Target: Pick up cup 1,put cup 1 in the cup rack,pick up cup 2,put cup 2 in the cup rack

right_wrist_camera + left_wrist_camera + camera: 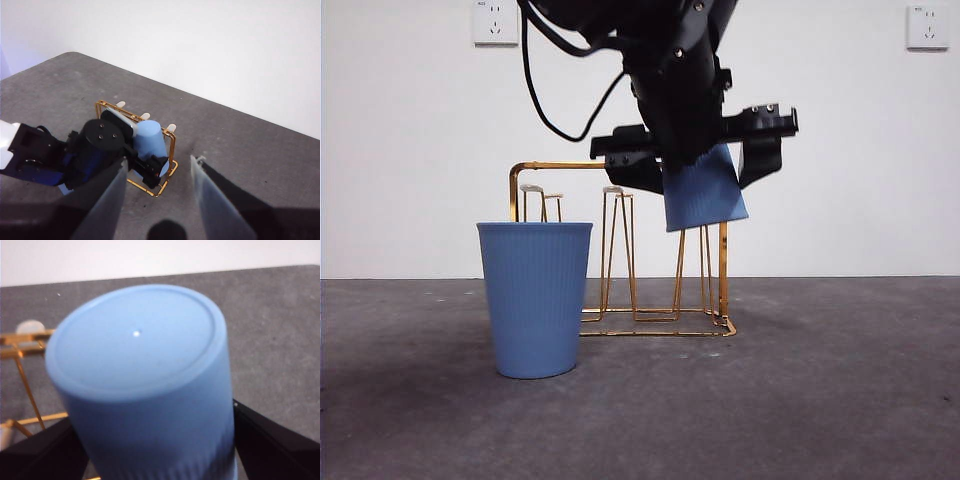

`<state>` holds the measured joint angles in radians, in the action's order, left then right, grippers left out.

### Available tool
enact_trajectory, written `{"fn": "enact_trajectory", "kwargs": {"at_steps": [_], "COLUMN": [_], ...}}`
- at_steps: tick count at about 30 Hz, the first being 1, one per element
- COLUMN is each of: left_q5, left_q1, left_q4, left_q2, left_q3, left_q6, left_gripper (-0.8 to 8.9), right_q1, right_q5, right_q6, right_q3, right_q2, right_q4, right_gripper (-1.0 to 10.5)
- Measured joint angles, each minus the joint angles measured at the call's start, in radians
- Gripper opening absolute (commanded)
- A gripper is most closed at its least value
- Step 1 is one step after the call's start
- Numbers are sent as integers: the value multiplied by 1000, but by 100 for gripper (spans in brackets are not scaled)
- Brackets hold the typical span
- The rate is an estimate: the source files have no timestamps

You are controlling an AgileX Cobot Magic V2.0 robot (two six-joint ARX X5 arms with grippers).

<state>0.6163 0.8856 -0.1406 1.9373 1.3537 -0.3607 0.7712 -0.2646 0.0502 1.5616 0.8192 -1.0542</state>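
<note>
Upturned cup (145,390) clamped between left fingers (260,440), above rack (620,250).

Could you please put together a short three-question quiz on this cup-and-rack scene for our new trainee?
1. True or false: the left gripper is shut on a blue cup held above the gold cup rack.
2. Which way does the held cup's closed base point? A) straight down at the table B) up and tilted C) hidden from view
3. Fill in: the second blue cup stands ______ on the table, in front of the rack.

Key: 1 true. 2 B, as the left wrist view shows the base facing the camera. 3 upright. The right gripper waits open, away from the rack.
</note>
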Motion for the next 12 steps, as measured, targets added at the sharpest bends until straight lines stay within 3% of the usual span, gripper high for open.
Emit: {"fn": "enact_trajectory", "kwargs": {"at_steps": [12], "left_q5": [-13], "left_q1": [-7], "left_q4": [6], "left_q2": [66], "left_q3": [0], "left_q6": [0], "left_gripper": [-7], "right_q1": [0], "right_q5": [3], "right_q6": [3], "right_q3": [0], "right_q2": [9], "right_q4": [0], "right_gripper": [222]}}
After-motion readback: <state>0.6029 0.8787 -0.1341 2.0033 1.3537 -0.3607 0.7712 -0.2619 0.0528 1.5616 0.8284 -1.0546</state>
